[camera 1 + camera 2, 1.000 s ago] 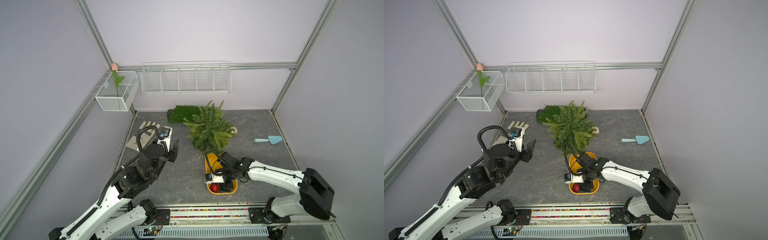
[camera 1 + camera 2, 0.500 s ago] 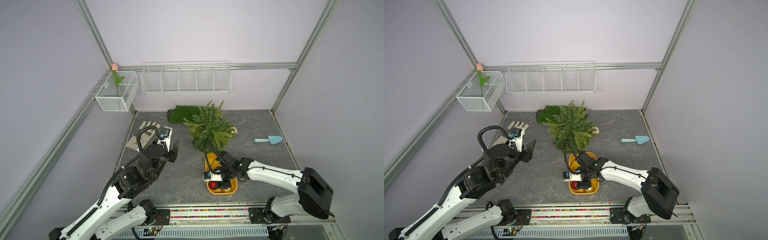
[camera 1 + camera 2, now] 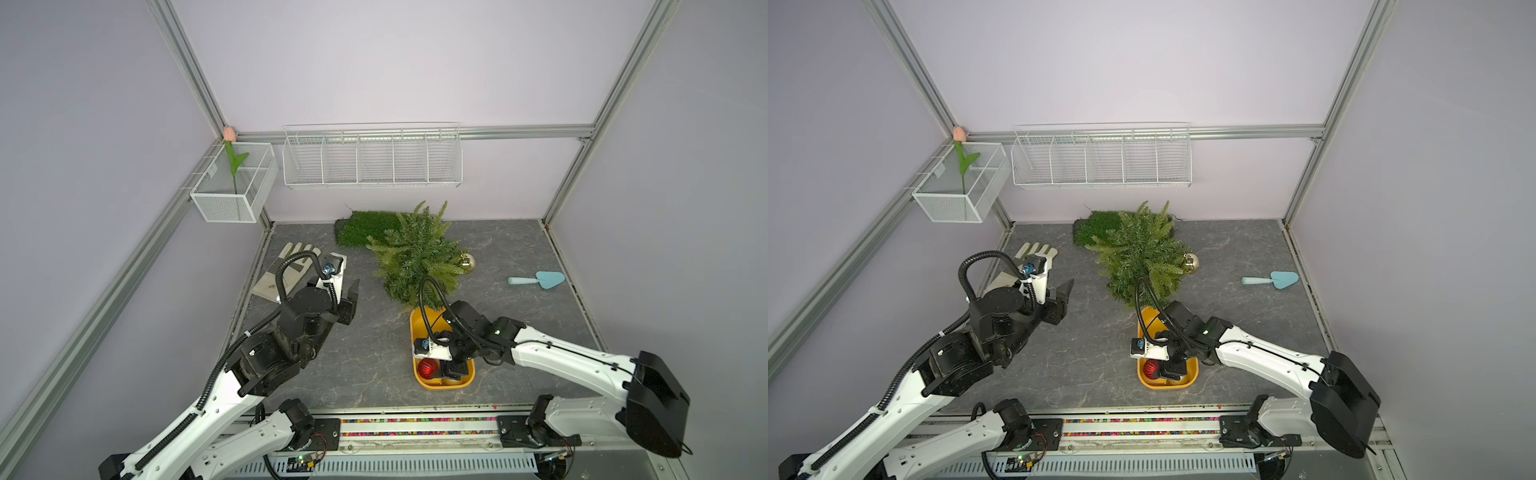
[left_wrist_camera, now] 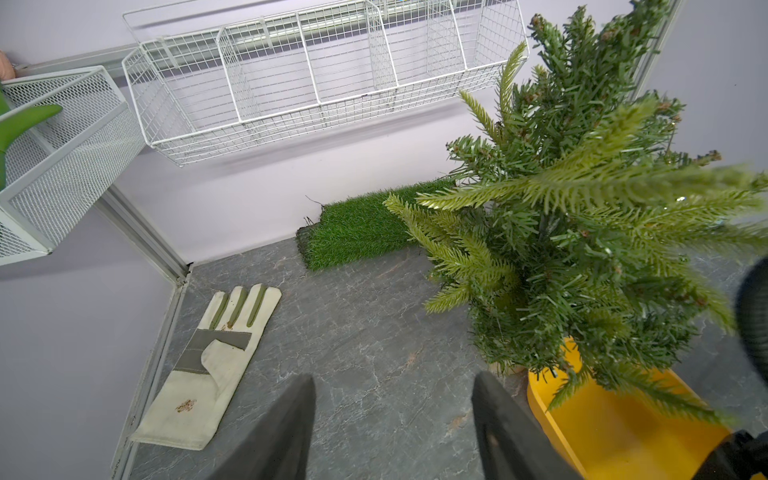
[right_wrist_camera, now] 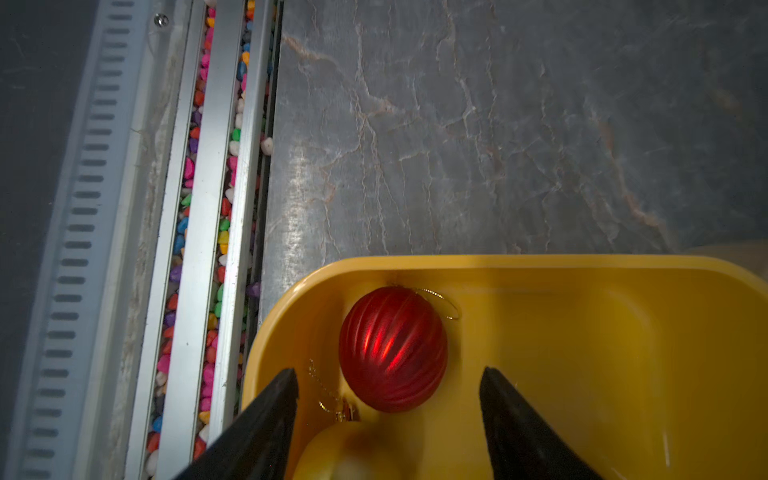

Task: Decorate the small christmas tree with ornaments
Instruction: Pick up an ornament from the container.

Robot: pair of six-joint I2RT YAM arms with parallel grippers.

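Observation:
The small christmas tree (image 3: 417, 257) (image 3: 1142, 253) (image 4: 582, 232) stands at the back middle of the table. One shiny pale gold ornament (image 3: 466, 262) (image 3: 1191, 262) hangs at its right edge. The yellow tray (image 3: 419, 322) (image 5: 540, 262) lies in front of the tree. A ribbed red ornament (image 3: 428, 369) (image 3: 1151, 369) (image 5: 392, 347) rests at the tray's near end. My right gripper (image 3: 451, 372) (image 5: 388, 370) is down in the tray, open. A matte gold ornament (image 5: 345, 453) lies between its jaws, the red one just beyond the tips. My left gripper (image 3: 349, 299) (image 4: 392, 376) hovers open and empty, left of the tree.
A work glove (image 3: 286, 270) lies at the left edge and a green turf mat (image 3: 361, 228) behind the tree. A blue trowel (image 3: 538, 279) lies far right. Wire baskets (image 3: 372, 156) and a mesh box (image 3: 232, 183) hang on the walls. A pebble-filled rail (image 5: 216, 249) runs along the front.
My right gripper has shifted slightly over the tray's near end, and the red ornament has edged a little. The left arm has not moved.

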